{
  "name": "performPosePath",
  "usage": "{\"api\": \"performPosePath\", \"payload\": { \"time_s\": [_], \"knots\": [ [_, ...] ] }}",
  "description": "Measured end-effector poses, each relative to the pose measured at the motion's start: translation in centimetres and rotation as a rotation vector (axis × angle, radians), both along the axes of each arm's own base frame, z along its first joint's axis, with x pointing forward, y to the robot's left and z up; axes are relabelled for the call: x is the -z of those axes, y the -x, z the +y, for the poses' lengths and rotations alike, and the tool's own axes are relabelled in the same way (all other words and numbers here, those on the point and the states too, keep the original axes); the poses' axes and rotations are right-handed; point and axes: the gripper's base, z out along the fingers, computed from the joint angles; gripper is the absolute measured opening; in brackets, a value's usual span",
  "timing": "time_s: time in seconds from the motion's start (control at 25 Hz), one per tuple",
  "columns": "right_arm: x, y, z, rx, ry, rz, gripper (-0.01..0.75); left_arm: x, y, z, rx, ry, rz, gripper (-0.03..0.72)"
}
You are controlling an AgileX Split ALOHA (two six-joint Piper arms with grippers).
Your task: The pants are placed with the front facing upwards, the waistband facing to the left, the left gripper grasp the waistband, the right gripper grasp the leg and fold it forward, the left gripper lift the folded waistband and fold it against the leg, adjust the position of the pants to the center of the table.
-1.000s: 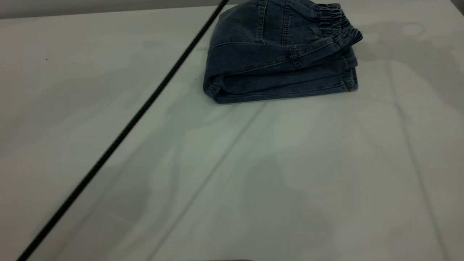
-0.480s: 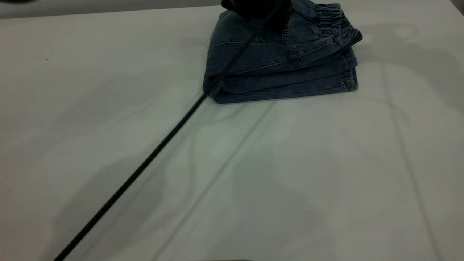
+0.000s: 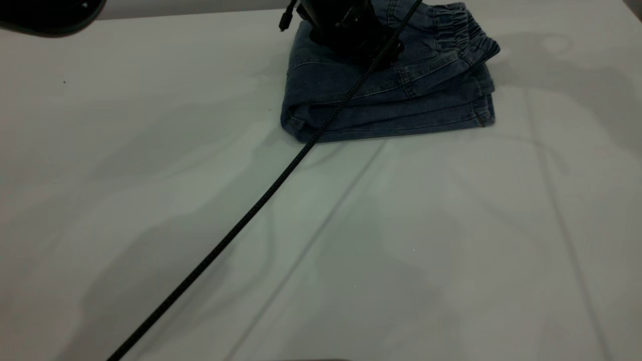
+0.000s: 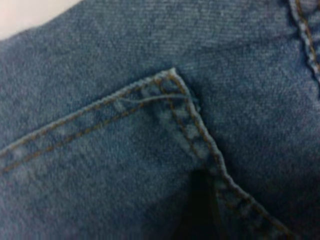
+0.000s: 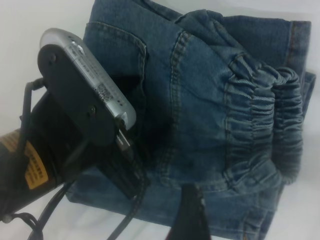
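Observation:
The pants lie folded into a thick blue denim stack at the far middle of the table. Their ruffled waistband is on top, at the stack's right end. My left gripper bears down on the top of the stack, left of the waistband. The left wrist view is filled by denim and a stitched pocket corner. In the right wrist view the left gripper rests on the pants beside the waistband. My right gripper hovers well above the table.
A black braided cable runs from the left gripper diagonally across the table to the near left. A dark rounded shape hangs at the far left corner. The cloth on the table shows long creases.
The left gripper has come down from the far edge onto the top of the folded pants. Its cable has swung to the right. The dark shape has appeared at the far left.

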Motion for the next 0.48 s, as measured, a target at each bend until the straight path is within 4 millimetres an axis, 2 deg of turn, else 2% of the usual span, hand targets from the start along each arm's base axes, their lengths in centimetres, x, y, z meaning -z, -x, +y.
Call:
{"api": "performPosePath", "payload": {
  "time_s": [0.48],
  "knots": [
    [0.0,0.0,0.0,-0.003,-0.002,-0.001,0.513,-0.8,2.0,1.7,0.019,-0.227,0.243,0.517]
  ]
}}
